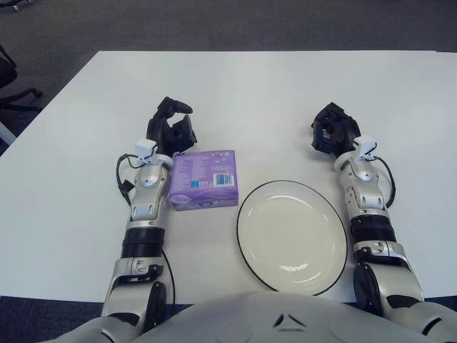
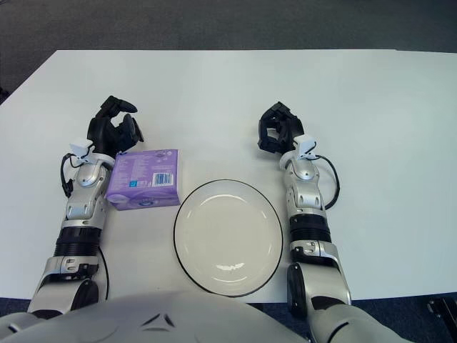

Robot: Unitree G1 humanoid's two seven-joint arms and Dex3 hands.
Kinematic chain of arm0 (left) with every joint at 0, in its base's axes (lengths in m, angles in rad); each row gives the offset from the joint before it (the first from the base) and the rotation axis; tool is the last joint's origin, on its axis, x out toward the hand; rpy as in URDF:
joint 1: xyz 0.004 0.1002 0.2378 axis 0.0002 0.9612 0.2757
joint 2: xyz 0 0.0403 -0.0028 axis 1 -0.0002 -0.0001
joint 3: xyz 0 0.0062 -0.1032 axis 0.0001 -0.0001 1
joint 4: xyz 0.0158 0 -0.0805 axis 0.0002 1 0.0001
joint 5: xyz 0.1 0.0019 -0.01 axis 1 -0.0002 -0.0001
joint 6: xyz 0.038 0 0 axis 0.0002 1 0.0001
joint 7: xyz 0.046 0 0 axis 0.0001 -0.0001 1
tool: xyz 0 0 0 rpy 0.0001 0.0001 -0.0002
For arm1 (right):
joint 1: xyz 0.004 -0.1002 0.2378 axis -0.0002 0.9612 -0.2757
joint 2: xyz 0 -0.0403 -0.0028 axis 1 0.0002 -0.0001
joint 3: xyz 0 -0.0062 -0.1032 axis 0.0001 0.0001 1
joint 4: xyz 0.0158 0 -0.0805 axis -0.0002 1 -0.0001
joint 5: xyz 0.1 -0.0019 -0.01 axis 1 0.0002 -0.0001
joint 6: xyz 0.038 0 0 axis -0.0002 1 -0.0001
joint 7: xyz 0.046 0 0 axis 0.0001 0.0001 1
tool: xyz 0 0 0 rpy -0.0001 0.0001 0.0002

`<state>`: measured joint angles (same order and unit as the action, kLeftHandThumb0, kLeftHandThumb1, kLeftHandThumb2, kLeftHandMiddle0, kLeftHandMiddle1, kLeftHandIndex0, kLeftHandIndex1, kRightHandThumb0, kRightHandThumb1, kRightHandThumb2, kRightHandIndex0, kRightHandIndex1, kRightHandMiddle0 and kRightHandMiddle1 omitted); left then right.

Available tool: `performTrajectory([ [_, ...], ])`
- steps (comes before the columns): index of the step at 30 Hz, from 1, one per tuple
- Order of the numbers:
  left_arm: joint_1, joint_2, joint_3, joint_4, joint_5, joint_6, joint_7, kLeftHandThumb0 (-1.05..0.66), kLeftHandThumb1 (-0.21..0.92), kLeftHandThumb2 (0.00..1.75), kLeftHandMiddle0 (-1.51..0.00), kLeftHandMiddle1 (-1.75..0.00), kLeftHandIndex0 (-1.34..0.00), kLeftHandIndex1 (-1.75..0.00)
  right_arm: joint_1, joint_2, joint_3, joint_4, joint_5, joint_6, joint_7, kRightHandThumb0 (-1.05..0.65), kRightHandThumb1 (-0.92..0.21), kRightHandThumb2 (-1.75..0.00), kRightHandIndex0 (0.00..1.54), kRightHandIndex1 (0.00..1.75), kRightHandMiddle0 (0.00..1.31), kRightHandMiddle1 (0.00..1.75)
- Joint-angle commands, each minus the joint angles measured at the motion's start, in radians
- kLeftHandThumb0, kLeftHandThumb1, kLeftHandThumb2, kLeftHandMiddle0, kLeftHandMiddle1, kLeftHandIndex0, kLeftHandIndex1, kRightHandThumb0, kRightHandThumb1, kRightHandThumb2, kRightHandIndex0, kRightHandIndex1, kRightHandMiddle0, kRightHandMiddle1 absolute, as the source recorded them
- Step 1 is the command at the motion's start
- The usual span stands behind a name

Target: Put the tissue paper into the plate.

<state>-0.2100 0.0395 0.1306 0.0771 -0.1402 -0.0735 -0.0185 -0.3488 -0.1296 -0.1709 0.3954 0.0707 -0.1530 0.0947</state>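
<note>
A purple tissue pack (image 1: 203,179) lies flat on the white table (image 1: 250,93), just left of an empty white plate (image 1: 291,236) with a dark rim. My left hand (image 1: 173,130) is at the pack's far left corner, with its fingers loosely spread above the table and holding nothing. My left forearm runs along the pack's left side. My right hand (image 1: 332,132) is beyond the plate's far right edge, with its fingers relaxed and empty.
The table stretches far beyond both hands. A dark carpeted floor surrounds it, and a chair base (image 1: 14,93) stands off the table's left edge.
</note>
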Motion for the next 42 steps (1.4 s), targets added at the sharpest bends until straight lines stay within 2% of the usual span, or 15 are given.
performTrajectory([
  [1,0.148,-0.035,-0.007,-0.056,-0.003,0.044,0.02,-0.41,0.56,1.01,-1.07,-1.75,-0.43,-1.75,0.15,0.03,-0.014,0.098,0.021,-0.014,-0.001,-0.43,-0.48,-1.12,1.28,1.75,0.49,1.75],
  [5,0.175,-0.032,-0.019,-0.155,0.019,0.07,0.038,-0.41,0.56,1.02,-1.07,-1.75,-0.43,-1.75,0.15,0.03,-0.014,0.098,0.02,-0.016,-0.001,-0.43,-0.48,-1.12,1.28,1.75,0.49,1.75],
  [19,0.241,0.025,-0.055,-0.302,0.161,0.022,0.042,-0.42,0.52,1.07,-1.08,-1.75,-0.46,-1.75,0.153,0.033,-0.015,0.091,0.026,-0.01,0.006,-0.43,-0.48,-1.12,1.28,1.75,0.49,1.75],
  [23,0.255,0.031,-0.065,-0.334,0.194,-0.008,0.036,-0.43,0.5,1.09,-1.08,-1.75,-0.47,-1.75,0.153,0.034,-0.015,0.09,0.026,-0.01,0.008,-0.43,-0.48,-1.12,1.28,1.75,0.49,1.75],
  [29,0.263,0.044,-0.067,-0.329,0.251,-0.102,0.047,-0.43,0.5,1.09,-1.05,-1.75,-0.47,-1.75,0.151,0.034,-0.016,0.093,0.025,-0.008,0.004,-0.43,-0.48,-1.12,1.29,1.75,0.49,1.75],
  [34,0.262,0.062,-0.062,-0.324,0.32,-0.184,0.068,-0.43,0.5,1.09,-0.96,-1.75,-0.47,-1.75,0.15,0.035,-0.017,0.093,0.023,-0.007,0.003,-0.43,-0.47,-1.12,1.29,1.75,0.49,1.75],
  [39,0.262,0.079,-0.057,-0.329,0.397,-0.253,0.084,-0.42,0.51,1.08,-0.78,-1.75,-0.46,-1.75,0.15,0.037,-0.018,0.093,0.021,-0.008,0.004,-0.43,-0.47,-1.13,1.29,1.75,0.49,1.75],
  [42,0.262,0.087,-0.055,-0.328,0.447,-0.294,0.1,-0.14,0.41,1.21,-0.57,-1.75,-0.45,-1.75,0.149,0.036,-0.019,0.096,0.02,-0.01,0.006,-0.43,-0.47,-1.13,1.29,1.75,0.49,1.75],
])
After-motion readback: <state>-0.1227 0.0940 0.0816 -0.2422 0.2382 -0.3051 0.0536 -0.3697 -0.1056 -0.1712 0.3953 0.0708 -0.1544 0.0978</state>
